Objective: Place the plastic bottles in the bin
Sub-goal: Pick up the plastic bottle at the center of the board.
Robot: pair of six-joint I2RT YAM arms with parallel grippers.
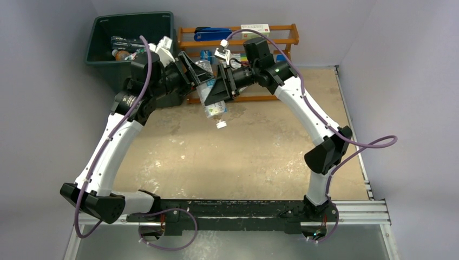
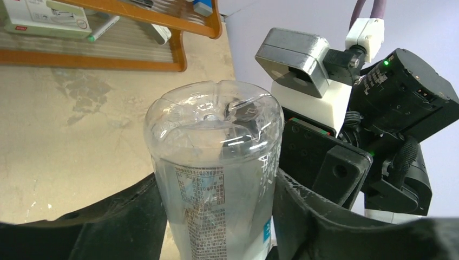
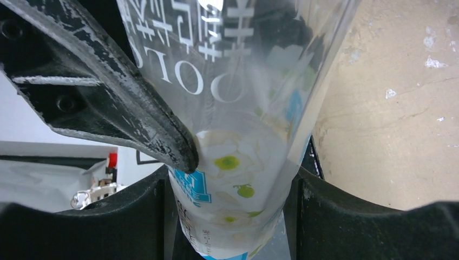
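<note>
Clear plastic bottle with white cap (image 1: 212, 96) hangs tilted, cap end nearer, above the beige scuffed tabletop (image 1: 243, 157), just in front of the orange-brown wooden rack (image 1: 281, 40). Left gripper (image 2: 216, 216) and right gripper (image 3: 233, 216) both clamp it, one from each side. Pale lilac-grey walls (image 1: 48, 108). Bottle print: white letters "OL", white flowers, blue patches; small print unreadable. Dark green rectangular plastic bin (image 1: 103, 32) far left, other bottles (image 1: 122, 53) inside.

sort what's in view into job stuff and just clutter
job: clear plastic bottle held off the table; dark green rectangular plastic bin; bottles already inside it
clutter: orange-brown wooden rack; blue stapler; white-and-red box
</note>
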